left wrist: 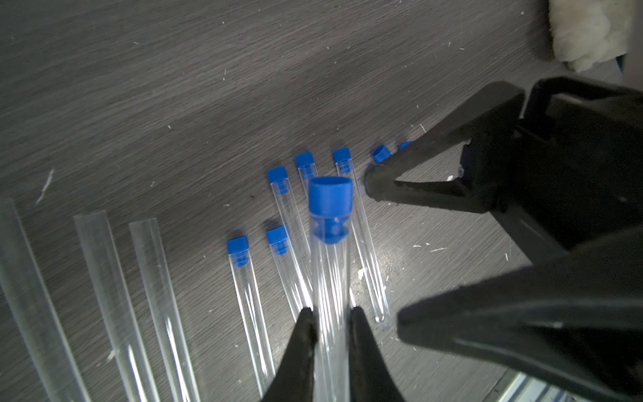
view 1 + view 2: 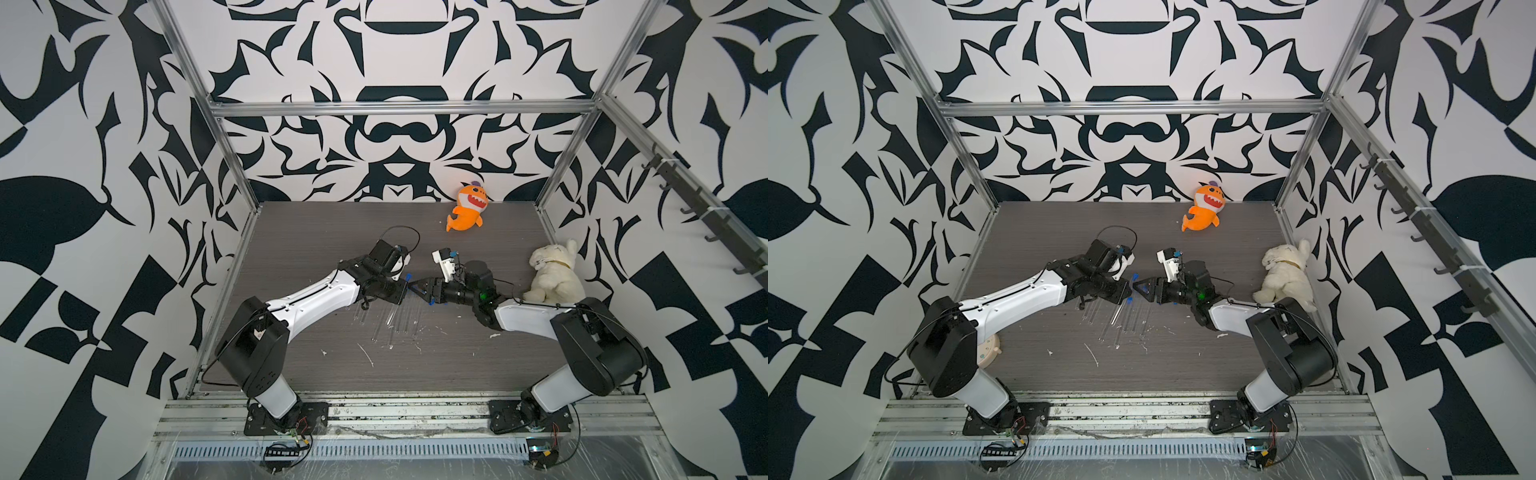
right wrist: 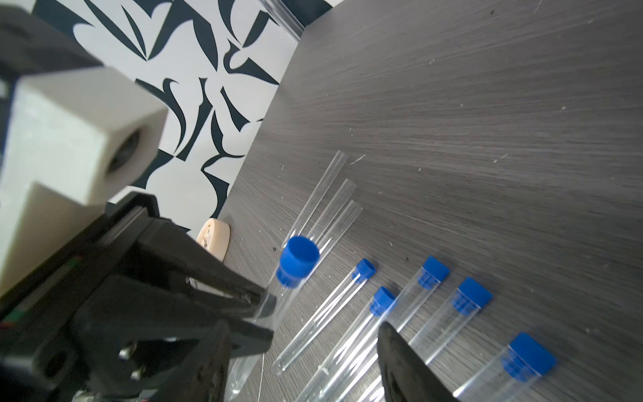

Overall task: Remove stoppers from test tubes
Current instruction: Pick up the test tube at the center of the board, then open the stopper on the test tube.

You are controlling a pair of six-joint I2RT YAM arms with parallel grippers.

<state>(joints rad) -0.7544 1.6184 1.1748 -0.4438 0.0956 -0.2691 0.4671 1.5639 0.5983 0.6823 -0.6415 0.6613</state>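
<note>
At the left end of the row, on the grey wood-grain table (image 1: 174, 87), three open test tubes (image 1: 104, 278) lie side by side with no plugs. Next to them five stoppered test tubes (image 1: 250, 306) lie flat and roughly parallel, with rounded ends toward 6 o'clock and blue caps toward 12 in both top views. Just above that row, the left gripper (image 1: 332, 334) is clamped across the barrel of the held test tube (image 1: 330, 278), which is lifted clear of the table. The tube's long axis seems to run from about 7 to 1 o'clock in a top view. The blue stopper (image 1: 330, 198) sits fully seated in the far, raised end, out past the left fingertips. The right gripper (image 1: 384, 255) reaches in from 3 o'clock with its jaws apart and nothing between them. One fingertip is just beside the stopper and does not appear to touch it; the other stands off toward the left wrist camera. So the stopper lies toward roughly 12 o'clock of the right gripper's tips, not yet in the gap, and the right arm is the one placed to take it. I judge that the jaws must first straddle the cap across the tube's axis, then draw it off along that axis while the left grip holds the tube. A loose stopper (image 1: 381, 153) lies on the table beyond the right finger. Farther off, a white plush animal (image 2: 552, 274) sits at 2 o'clock, and an orange shark plush (image 2: 466, 208) rests against the back wall near 1 o'clock.
</note>
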